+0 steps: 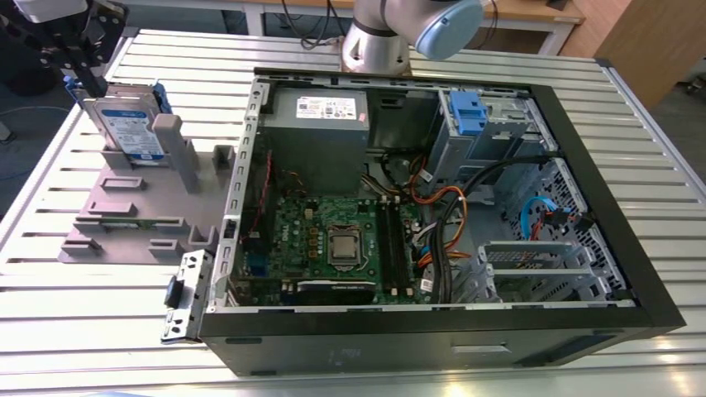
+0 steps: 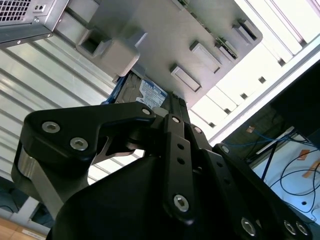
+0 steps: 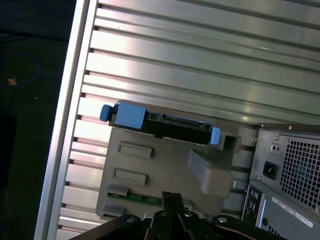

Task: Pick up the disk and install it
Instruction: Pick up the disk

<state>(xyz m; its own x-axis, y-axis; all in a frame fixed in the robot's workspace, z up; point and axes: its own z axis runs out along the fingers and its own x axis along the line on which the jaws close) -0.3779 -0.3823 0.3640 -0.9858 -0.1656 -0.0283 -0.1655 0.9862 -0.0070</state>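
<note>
The disk (image 1: 125, 126) stands on edge in the grey plastic stand (image 1: 121, 203) at the exterior view's left; it is silver with a white-and-blue label and a blue bracket. My gripper (image 1: 93, 83) hangs above the disk's far upper corner, shut, with nothing between its fingers. In the first wrist view the disk's top edge (image 3: 162, 124) shows with blue tabs at both ends, and the gripper (image 3: 169, 196) sits over the stand (image 3: 165, 170), apart from the disk. In the second wrist view the label (image 2: 151, 93) peeks out past the gripper (image 2: 170, 100).
An open computer case (image 1: 237, 207) lies to the exterior view's right of the stand, with motherboard, cables and a blue-tabbed drive bay (image 1: 469, 112) at its far side. The arm's base (image 1: 381, 41) stands behind the case. The table (image 1: 88, 331) is slatted metal.
</note>
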